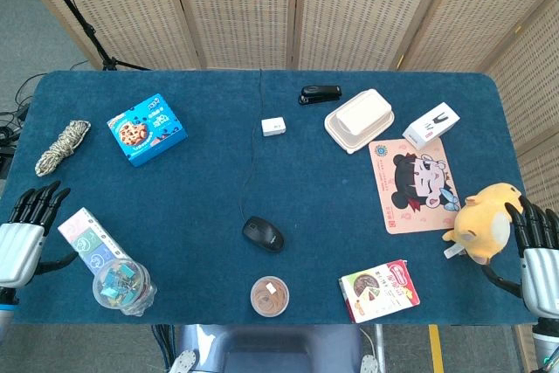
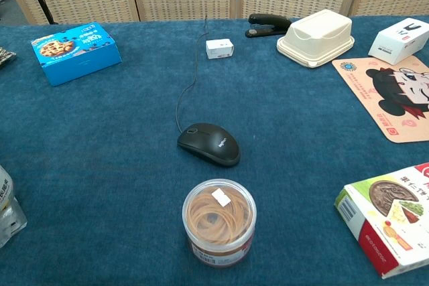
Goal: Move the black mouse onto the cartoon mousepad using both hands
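Black mouse mid-table, well apart from both empty, spread-fingered hands: left hand, right hand.

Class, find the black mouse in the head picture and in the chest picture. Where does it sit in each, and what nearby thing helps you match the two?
Head view: the black mouse lies low and just left of centre on the blue table.
Chest view: the black mouse lies near the middle of the picture.
Shared landmark: the round tub of rubber bands sits just in front of the mouse in both.
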